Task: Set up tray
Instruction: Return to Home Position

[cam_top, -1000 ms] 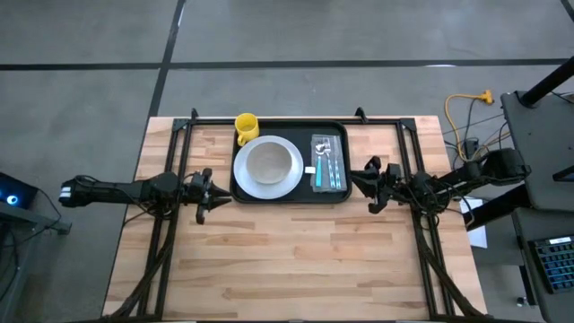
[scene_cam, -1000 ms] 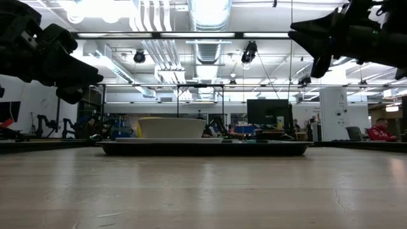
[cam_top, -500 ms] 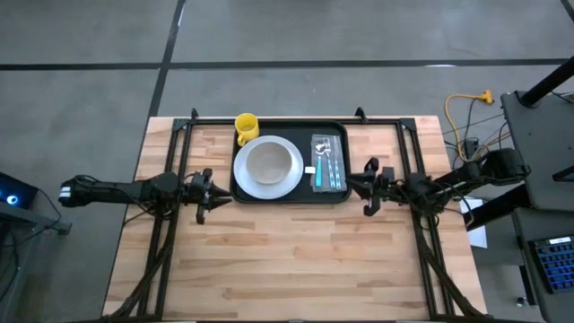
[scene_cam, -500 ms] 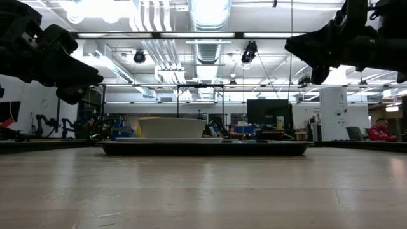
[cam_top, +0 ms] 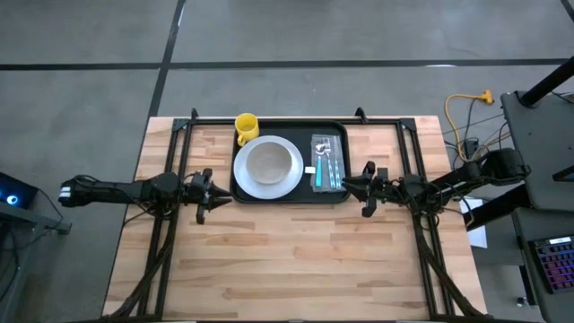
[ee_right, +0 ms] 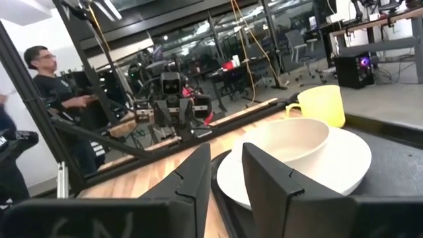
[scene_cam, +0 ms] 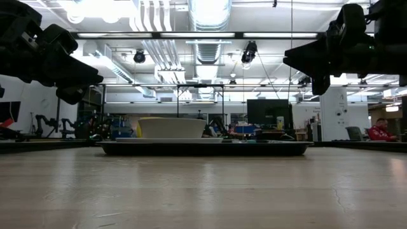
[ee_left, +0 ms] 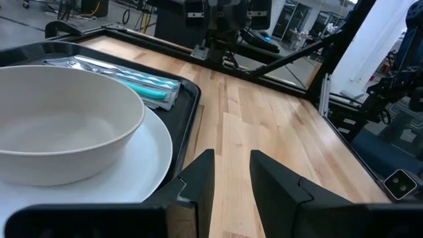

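High: tray (cam_top: 289, 131) sits mid-far on worktop (cam_top: 296, 260), carrying plate (cam_top: 293, 182), bowl (cam_top: 269, 162), cutlery (cam_top: 328, 166); mug (cam_top: 246, 126) at its far-left corner. Left jaws and right jaws flank it, not touching.
Low: tray lies flat.
Left wrist: jaws slightly apart, empty.
Right wrist: same.
Looks stiff and slick, and the load could slide. I'd grip both short-end rims and keep it level.

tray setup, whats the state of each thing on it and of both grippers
tray: flat on the table, loaded.
white plate: flat on the tray, bowl on it.
bowl: upright, empty.
yellow mug: upright at the tray's corner.
plastic packet: flat on the tray, cutlery lying in it.
left gripper: open, empty, raised by the tray's left edge.
right gripper: open, empty, raised by the tray's right edge.
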Available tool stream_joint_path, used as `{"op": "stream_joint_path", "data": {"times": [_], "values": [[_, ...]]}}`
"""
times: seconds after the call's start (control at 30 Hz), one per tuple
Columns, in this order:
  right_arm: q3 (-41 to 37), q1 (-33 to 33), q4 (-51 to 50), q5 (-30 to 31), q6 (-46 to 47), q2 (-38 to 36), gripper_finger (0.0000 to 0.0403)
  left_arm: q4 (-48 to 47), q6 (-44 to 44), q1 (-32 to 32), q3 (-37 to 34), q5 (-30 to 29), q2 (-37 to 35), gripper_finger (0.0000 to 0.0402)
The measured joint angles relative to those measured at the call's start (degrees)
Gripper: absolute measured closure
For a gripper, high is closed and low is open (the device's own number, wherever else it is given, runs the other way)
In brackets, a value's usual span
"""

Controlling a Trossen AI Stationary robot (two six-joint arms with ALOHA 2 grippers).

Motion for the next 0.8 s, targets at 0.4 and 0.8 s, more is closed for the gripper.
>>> {"op": "stream_joint_path", "data": {"times": [0.4, 0.8], "values": [[0.0, 0.0, 0.2, 0.0, 0.0, 0.0, 0.0329, 0.0, 0.0, 0.0, 0.0, 0.0, 0.1, 0.0320], [0.0, 0.0, 0.2, 0.0, 0.0, 0.0, 0.0328, 0.0, 0.0, 0.0, 0.0, 0.0, 0.1, 0.0320]]}}
